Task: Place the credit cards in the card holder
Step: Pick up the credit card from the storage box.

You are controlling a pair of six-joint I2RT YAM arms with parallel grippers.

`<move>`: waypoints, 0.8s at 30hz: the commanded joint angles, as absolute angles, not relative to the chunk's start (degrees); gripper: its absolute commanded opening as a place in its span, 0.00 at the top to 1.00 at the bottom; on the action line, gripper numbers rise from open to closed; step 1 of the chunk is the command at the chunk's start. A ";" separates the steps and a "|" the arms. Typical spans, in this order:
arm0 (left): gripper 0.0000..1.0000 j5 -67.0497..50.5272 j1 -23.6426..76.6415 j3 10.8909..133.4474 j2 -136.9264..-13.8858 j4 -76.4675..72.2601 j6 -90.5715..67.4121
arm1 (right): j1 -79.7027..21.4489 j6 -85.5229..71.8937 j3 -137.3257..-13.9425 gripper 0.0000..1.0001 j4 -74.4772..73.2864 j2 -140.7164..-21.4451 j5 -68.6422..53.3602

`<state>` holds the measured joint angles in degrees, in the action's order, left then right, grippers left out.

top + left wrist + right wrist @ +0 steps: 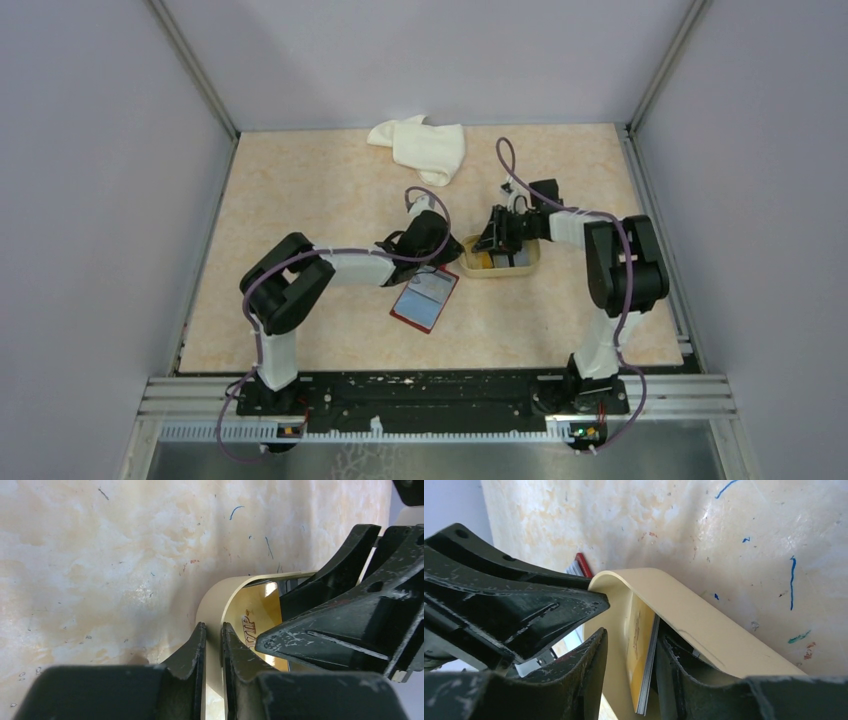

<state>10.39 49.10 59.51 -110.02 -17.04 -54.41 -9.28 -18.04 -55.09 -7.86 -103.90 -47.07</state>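
Note:
The dark red card holder (425,300) lies open on the table just below my left gripper, with a pale card face showing in it; a red corner of it also shows in the right wrist view (583,564). My left gripper (452,250) (214,626) is shut on the left wall of the beige tray (220,592) (500,271). A stack of yellow credit cards (644,650) (250,625) stands on edge inside the tray. My right gripper (500,245) (633,635) is open inside the tray. Its fingers straddle the stack, one close behind it and the other a gap away.
A crumpled white cloth (420,145) lies at the back of the table. The two grippers sit close together at the tray; the left gripper's fingers (549,605) fill the left of the right wrist view. Grey walls enclose the table.

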 commanded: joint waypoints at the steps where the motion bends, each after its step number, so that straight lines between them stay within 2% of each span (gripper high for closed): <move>1: 1.00 9.24 49.81 61.80 -109.20 -16.72 -54.65 | -10.38 -14.93 -58.07 0.60 -11.06 -106.55 -43.31; 11: 0.99 9.14 49.83 63.27 -110.42 -17.54 -53.30 | -10.21 -11.00 -60.85 0.63 -15.18 -108.49 -46.67; 20: 0.78 4.66 49.83 65.81 -113.89 -20.48 -52.52 | -5.88 -9.06 -61.79 0.71 -16.55 -108.09 -49.48; 24: 0.65 3.07 49.75 65.27 -113.68 -21.53 -51.64 | -4.57 -7.64 -62.26 0.72 -17.55 -108.78 -51.05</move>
